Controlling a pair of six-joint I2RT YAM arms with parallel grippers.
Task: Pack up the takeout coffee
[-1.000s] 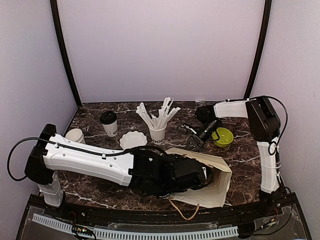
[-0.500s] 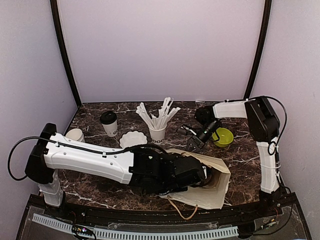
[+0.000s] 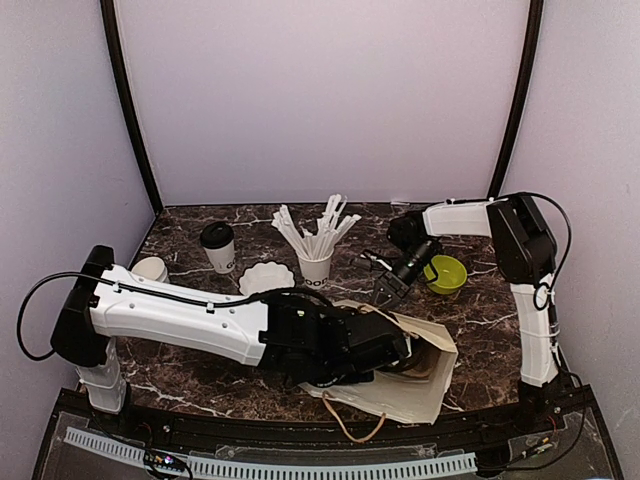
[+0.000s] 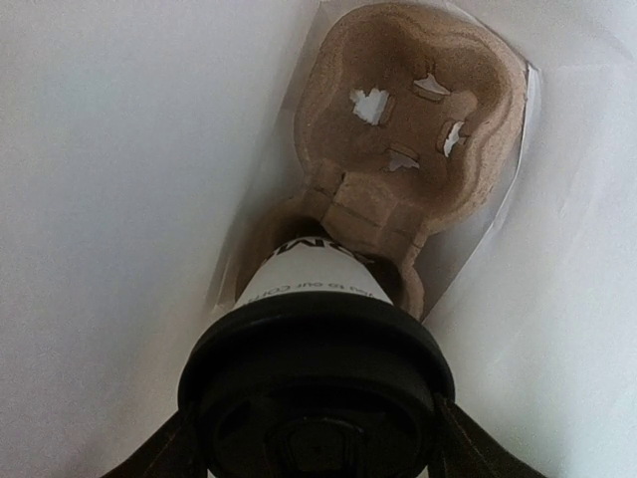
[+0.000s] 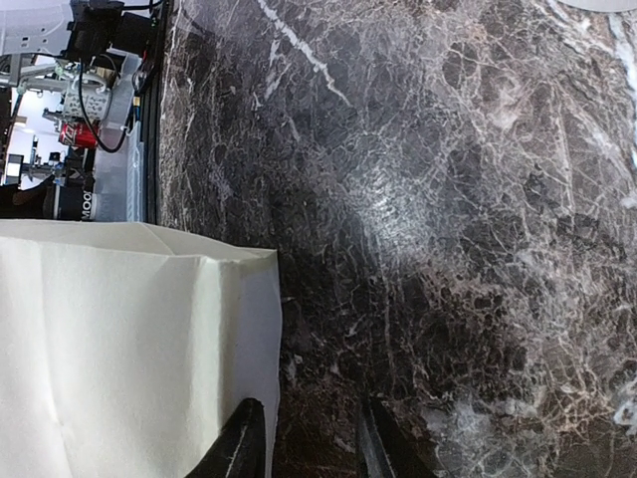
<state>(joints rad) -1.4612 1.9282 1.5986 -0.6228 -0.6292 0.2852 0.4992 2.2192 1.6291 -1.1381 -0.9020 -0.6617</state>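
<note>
The left gripper (image 4: 317, 453) reached inside the paper bag (image 3: 420, 385), jaws clamped on the lid end of one takeout coffee (image 4: 314, 299). Its long axis ran down the bag, base first into the cardboard carrier (image 4: 413, 110) (the farther well looked empty). The right gripper (image 5: 311, 443) hovered at the bag's edge, jaws slightly apart, seemingly on nothing. The other cup (image 3: 219, 247) stood well outside the bag, nearer the left arm.

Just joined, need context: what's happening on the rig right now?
The left pincer grips a tall white paper cup with a black lid inside the white paper bag standing on the dark marble table, its base at the near pocket of a brown pulp carrier. The open right pincer hovers by the bag's edge. A second lidded cup stands unpacked.
</note>
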